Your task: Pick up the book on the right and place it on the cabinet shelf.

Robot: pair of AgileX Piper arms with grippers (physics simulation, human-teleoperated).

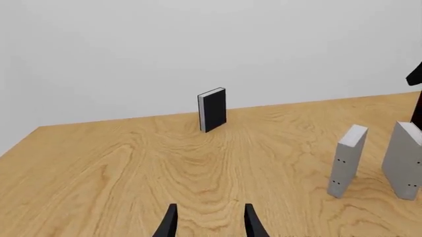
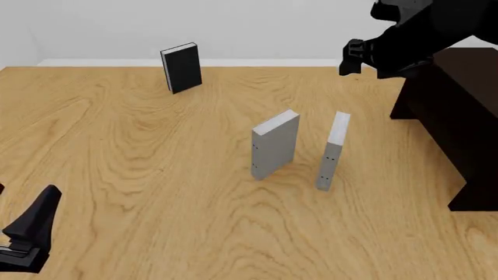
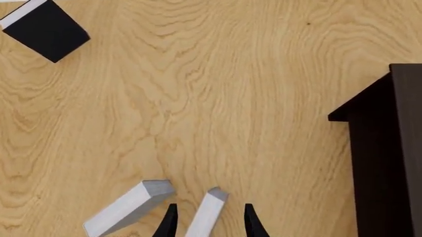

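The thin light-grey book (image 2: pixel 333 151) stands upright on the table, just right of the thicker grey book (image 2: pixel 274 144). In the right wrist view the thin book (image 3: pixel 207 215) lies below and between my open fingers (image 3: pixel 170 222), not touched. My right gripper (image 2: pixel 351 58) hangs high above the table beside the dark cabinet (image 2: pixel 459 111); it is open and empty (image 3: pixel 209 224). My left gripper (image 1: pixel 209 224) is open and empty, low at the front left (image 2: pixel 35 224). The thin book shows at the edge of the left wrist view (image 1: pixel 403 160).
A black book (image 2: pixel 181 67) stands upright at the far left of the wooden table (image 2: pixel 116 175); it also shows in the left wrist view (image 1: pixel 212 109) and the right wrist view (image 3: pixel 46 27). The thicker grey book (image 3: pixel 128 210) stands close beside the thin one. The cabinet (image 3: pixel 389 148) fills the table's right side.
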